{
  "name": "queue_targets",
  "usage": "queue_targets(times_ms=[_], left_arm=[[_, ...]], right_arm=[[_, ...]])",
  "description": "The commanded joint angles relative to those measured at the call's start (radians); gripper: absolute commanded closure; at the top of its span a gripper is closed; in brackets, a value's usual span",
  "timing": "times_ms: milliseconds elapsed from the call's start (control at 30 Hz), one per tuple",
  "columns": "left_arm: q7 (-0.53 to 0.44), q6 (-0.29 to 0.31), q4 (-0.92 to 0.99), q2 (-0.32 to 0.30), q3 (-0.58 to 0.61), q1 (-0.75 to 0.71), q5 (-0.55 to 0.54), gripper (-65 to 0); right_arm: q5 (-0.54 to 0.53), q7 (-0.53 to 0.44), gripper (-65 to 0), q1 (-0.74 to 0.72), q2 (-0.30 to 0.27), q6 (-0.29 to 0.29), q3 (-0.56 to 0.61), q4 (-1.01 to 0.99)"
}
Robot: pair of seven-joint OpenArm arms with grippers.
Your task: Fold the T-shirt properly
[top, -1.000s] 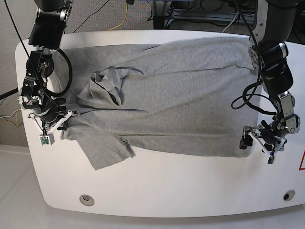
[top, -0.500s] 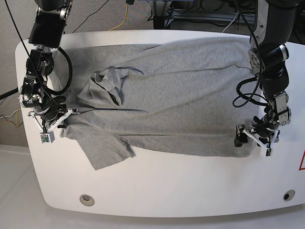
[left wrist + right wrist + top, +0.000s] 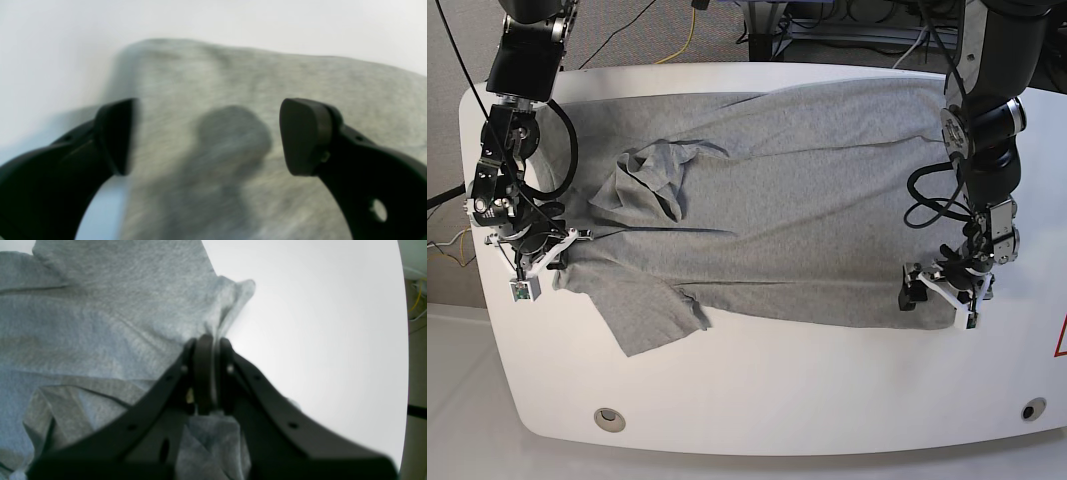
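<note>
The grey T-shirt [image 3: 807, 200] lies spread over the white table [image 3: 757, 390], one sleeve [image 3: 652, 180] folded onto the chest and the other sleeve [image 3: 652, 320] pointing at the front edge. My left gripper [image 3: 935, 297] hovers open over the shirt's near right hem corner. In the left wrist view its fingers [image 3: 303, 136] straddle blurred grey T-shirt cloth [image 3: 233, 83], with nothing pinched in the left gripper [image 3: 210, 136]. My right gripper [image 3: 565, 248] is at the shirt's left edge. The right wrist view shows that right gripper [image 3: 208, 350] shut on a raised fold of the T-shirt [image 3: 116, 306].
Two round holes [image 3: 608, 418] [image 3: 1032, 410] sit near the table's front edge. A red-marked sticker [image 3: 1060, 335] shows at the right border. Cables and a yellow cord [image 3: 689, 30] lie on the floor behind the table. Bare white tabletop [image 3: 317, 323] lies beside the pinched fold.
My left arm has slid leftward in the base view, from just off the shirt's right edge to over its hem corner, jaws still wide. The right arm holds its place and grip.
</note>
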State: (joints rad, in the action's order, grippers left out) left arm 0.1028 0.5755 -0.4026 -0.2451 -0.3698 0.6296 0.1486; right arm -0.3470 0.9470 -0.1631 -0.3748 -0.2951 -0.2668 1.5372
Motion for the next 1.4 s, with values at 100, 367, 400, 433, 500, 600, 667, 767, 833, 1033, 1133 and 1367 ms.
queue_targets(times_ms=[100, 367, 400, 433, 500, 600, 667, 767, 833, 1033, 1133, 1367], left_arm=[[0.001, 0.010, -0.009, 0.011, 0.002, 0.029, -0.011, -58.9], [0.012, 0.008, -0.006, 0.013, 0.002, 0.029, -0.008, 0.0], [0.027, 0.008, -0.006, 0.013, 0.002, 0.029, -0.008, 0.0], [0.036, 0.008, -0.006, 0.011, 0.002, 0.029, -0.008, -1.9], [0.051, 0.011, -0.006, 0.011, 0.002, 0.029, -0.010, -6.1], [0.058, 0.011, -0.008, 0.008, 0.002, 0.029, -0.010, -3.9], [0.058, 0.011, -0.008, 0.007, 0.002, 0.029, -0.010, -2.5], [0.058, 0.011, -0.008, 0.007, 0.002, 0.028, -0.010, -2.5], [0.058, 0.011, -0.008, 0.005, 0.002, 0.028, -0.010, -2.5], [0.058, 0.015, -0.009, -0.017, 0.001, 0.026, -0.013, -2.5], [0.059, 0.015, -0.011, -0.021, 0.001, 0.026, -0.014, -2.5], [0.113, 0.087, -0.025, -0.032, -0.004, 0.034, -0.016, -2.5]], right_arm=[[-0.010, -0.019, -4.3, -0.016, -0.016, 0.000, -0.007, 0.021], [-0.010, -0.021, -4.3, -0.003, -0.022, -0.002, -0.009, 0.021], [-0.010, -0.021, -4.3, -0.002, -0.022, -0.002, -0.009, 0.021], [-0.010, -0.021, -4.3, -0.002, -0.022, -0.002, -0.009, 0.021], [-0.010, -0.021, -4.3, -0.002, -0.022, -0.002, -0.009, 0.021], [-0.010, -0.021, -4.2, -0.002, -0.022, -0.002, -0.009, 0.021], [-0.010, -0.021, -4.2, -0.002, -0.022, -0.002, -0.009, 0.023], [-0.010, -0.021, -4.2, -0.002, -0.020, -0.002, -0.009, 0.023], [-0.010, -0.021, -4.2, -0.002, -0.019, -0.002, -0.009, 0.023], [-0.010, -0.021, -4.2, -0.002, -0.017, -0.002, -0.009, 0.023], [-0.010, -0.021, -4.2, -0.002, -0.019, -0.002, -0.009, 0.023], [-0.010, -0.021, -4.2, -0.002, -0.022, -0.002, -0.009, 0.023]])
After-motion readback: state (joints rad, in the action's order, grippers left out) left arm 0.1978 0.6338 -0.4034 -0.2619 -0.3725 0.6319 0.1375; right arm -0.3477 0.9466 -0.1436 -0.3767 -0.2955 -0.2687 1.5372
